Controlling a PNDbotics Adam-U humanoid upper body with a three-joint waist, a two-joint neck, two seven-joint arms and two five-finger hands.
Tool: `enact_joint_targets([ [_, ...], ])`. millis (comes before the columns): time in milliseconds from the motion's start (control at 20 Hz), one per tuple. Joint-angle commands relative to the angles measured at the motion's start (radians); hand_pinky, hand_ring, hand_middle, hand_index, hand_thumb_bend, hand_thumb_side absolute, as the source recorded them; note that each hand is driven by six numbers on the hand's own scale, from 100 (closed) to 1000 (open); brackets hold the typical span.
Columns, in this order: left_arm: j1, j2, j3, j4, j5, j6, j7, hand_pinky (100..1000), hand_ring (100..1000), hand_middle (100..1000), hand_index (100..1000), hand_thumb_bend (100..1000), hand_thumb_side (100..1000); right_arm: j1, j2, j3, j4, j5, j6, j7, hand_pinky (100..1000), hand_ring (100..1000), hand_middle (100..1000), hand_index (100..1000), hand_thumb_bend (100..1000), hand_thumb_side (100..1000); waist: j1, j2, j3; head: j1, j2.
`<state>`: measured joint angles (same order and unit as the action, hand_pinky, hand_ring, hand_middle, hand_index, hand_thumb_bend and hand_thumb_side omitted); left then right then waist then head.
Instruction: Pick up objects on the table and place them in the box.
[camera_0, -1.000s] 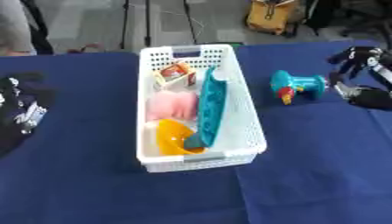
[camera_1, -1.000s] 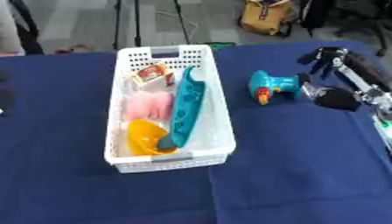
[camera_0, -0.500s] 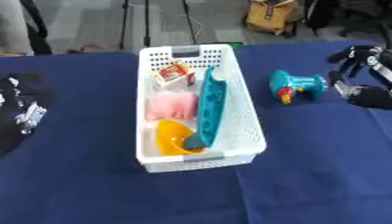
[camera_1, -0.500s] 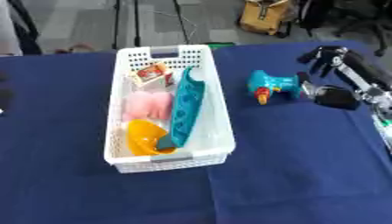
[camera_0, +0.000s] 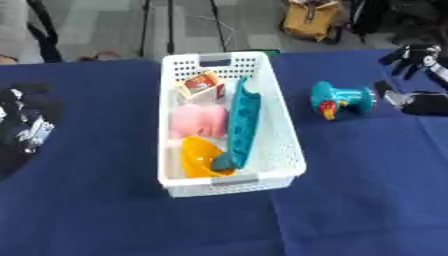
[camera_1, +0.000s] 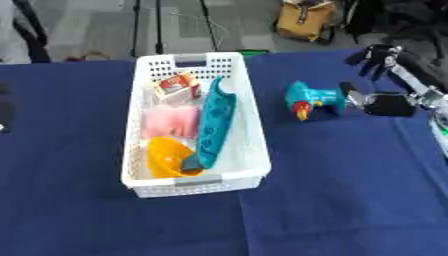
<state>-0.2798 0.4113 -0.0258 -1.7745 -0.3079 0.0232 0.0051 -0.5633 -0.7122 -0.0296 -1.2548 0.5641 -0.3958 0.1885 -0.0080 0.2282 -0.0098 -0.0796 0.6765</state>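
Since a second ago the right hand (camera_1: 378, 102) has shifted a little towards the back: fingers (camera_1: 376, 57) spread and empty, it is beside the teal plastic toy (camera_1: 311, 97) on the blue counter (camera_1: 350, 190), outside the white perforated box (camera_1: 254, 145).

Your right hand (camera_1: 378, 54) sits at the upper right of the frame, fingers relaxed and holding nothing, near a teal toy (camera_1: 311, 98) lying on the blue table (camera_1: 350, 190). Left of centre stands the white box (camera_1: 254, 150). Inside it you see a long teal piece (camera_1: 213, 125) lying lengthwise, a pink thing (camera_1: 171, 123), an orange thing (camera_1: 164, 156) at the near end, and a small carton (camera_1: 177, 86) at the far end.
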Motion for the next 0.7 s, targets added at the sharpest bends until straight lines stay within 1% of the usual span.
enact_joint_targets([
  [50, -0.012, 0.008, -0.001, -0.012, 0.000, -0.001, -0.006, 478, 690, 757, 828, 594, 844, -0.065, -0.050, -0.005, 0.118, 0.051, -0.021, -0.001, 555, 666, 718, 807, 317, 470, 0.001, -0.022, 0.003, -0.003, -0.005],
  [150, -0.012, 0.007, -0.003, -0.012, 0.000, -0.002, -0.007, 479, 690, 757, 829, 594, 844, -0.097, -0.048, -0.005, 0.178, 0.090, -0.037, -0.011, 563, 677, 723, 811, 329, 461, 0.002, -0.022, 0.006, -0.003, -0.006],
  [250, -0.012, 0.007, -0.003, -0.012, 0.000, -0.002, -0.007, 479, 690, 757, 829, 594, 844, -0.111, -0.045, -0.006, 0.212, 0.118, -0.053, -0.027, 563, 677, 723, 811, 329, 461, 0.002, -0.022, 0.006, -0.003, -0.006],
  [300, -0.013, 0.007, -0.004, -0.012, 0.000, -0.002, -0.008, 479, 690, 757, 829, 592, 844, -0.127, -0.046, -0.003, 0.233, 0.142, -0.056, -0.028, 590, 714, 744, 818, 361, 443, 0.001, -0.023, 0.011, -0.004, -0.006],
  [400, -0.014, 0.008, -0.006, -0.013, 0.001, -0.002, -0.010, 479, 690, 757, 829, 592, 844, -0.159, -0.040, -0.002, 0.279, 0.200, -0.066, -0.036, 590, 714, 744, 818, 361, 443, 0.001, -0.023, 0.015, -0.005, -0.006],
  [550, -0.014, 0.008, -0.006, -0.013, 0.001, -0.002, -0.011, 479, 690, 757, 829, 592, 844, -0.172, -0.034, -0.004, 0.312, 0.244, -0.084, -0.060, 590, 714, 744, 818, 361, 443, 0.001, -0.023, 0.016, -0.005, -0.006],
  [600, -0.015, 0.008, -0.007, -0.013, 0.001, -0.003, -0.011, 479, 690, 757, 828, 591, 844, -0.177, -0.032, -0.005, 0.321, 0.253, -0.085, -0.063, 617, 750, 767, 830, 378, 434, 0.000, -0.023, 0.020, -0.006, -0.007],
  [700, -0.018, 0.008, -0.010, -0.014, 0.001, -0.004, -0.014, 479, 690, 757, 828, 590, 845, -0.211, -0.021, -0.006, 0.359, 0.279, -0.067, -0.046, 623, 758, 773, 832, 378, 433, -0.001, -0.022, 0.031, -0.010, -0.008],
])
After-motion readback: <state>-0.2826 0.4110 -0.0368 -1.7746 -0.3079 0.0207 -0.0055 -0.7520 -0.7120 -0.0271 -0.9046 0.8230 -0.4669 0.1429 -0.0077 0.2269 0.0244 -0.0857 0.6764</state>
